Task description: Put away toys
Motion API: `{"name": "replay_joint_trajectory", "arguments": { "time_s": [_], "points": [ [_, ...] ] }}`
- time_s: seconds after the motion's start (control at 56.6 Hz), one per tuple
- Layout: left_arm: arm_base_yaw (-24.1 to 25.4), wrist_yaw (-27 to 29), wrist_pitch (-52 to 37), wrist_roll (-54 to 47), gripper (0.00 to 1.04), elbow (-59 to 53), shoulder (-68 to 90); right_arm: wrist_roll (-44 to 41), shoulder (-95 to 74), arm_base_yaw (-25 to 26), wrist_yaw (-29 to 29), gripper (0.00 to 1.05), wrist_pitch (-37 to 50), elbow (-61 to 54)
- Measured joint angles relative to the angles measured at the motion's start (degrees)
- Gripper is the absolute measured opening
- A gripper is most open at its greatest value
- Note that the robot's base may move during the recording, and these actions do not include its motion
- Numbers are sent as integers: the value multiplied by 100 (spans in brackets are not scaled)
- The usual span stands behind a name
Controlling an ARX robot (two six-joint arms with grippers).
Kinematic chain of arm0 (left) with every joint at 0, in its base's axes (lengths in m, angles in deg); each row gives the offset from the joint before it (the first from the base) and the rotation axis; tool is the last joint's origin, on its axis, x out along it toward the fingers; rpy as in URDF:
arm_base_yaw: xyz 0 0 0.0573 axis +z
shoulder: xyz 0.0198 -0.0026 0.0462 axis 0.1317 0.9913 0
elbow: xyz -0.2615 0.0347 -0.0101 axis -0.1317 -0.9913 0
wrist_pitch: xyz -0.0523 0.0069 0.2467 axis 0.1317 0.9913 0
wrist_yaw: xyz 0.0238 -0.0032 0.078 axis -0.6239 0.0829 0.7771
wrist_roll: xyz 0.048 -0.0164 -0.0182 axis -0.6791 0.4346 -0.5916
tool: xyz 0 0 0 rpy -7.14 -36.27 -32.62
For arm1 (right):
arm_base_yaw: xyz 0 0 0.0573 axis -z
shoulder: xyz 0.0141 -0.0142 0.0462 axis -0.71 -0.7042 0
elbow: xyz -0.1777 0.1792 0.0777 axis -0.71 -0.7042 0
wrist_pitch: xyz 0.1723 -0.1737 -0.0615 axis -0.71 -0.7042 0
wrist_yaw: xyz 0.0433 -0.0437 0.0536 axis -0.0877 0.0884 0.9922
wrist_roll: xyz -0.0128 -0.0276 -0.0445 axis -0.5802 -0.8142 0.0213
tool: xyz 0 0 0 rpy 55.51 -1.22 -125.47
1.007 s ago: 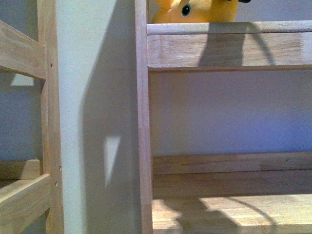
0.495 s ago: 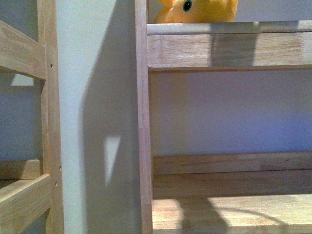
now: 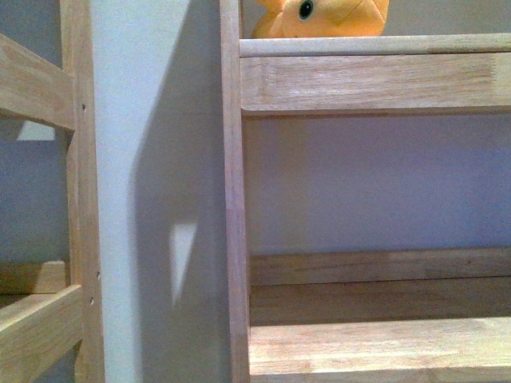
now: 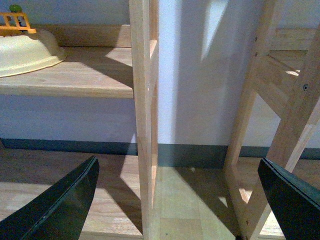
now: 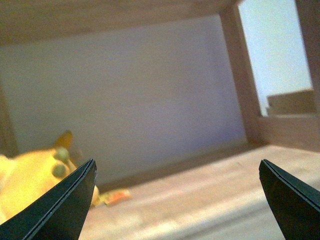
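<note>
A yellow-orange plush toy with a black glossy eye rests on the upper wooden shelf, only its lower part showing in the front view. The right wrist view shows the same toy, blurred, lying on the shelf board beside one finger of my right gripper. That gripper is open and holds nothing. My left gripper is open too, hanging over the floor in front of a wooden upright. Neither arm appears in the front view.
A wooden post divides the shelving; a lower shelf lies beneath the toy's shelf. Another rack stands at the left. In the left wrist view a cream bowl-shaped thing sits on a low shelf.
The dark arm shadows on the upper shelf front and the lower shelf have gone. The dark tip beside the toy left the view. The toy sits slightly higher in the frame.
</note>
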Motion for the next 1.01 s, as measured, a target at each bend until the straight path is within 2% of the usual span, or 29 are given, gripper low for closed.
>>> {"name": "replay_joint_trajectory", "arguments": {
  "time_s": [0.124,0.265,0.618,0.866,1.007],
  "points": [
    [0,0,0,0,98,0,0,402,1058,428,531,98,-485,-855],
    [0,0,0,0,98,0,0,756,1810,485,870,98,-581,-1598],
    [0,0,0,2,98,0,0,855,2822,-4,763,98,-579,-3532],
    [0,0,0,0,98,0,0,660,3432,92,968,98,-1016,-4524],
    [0,0,0,0,98,0,0,568,3491,92,1008,98,-1021,-4612]
  ]
}}
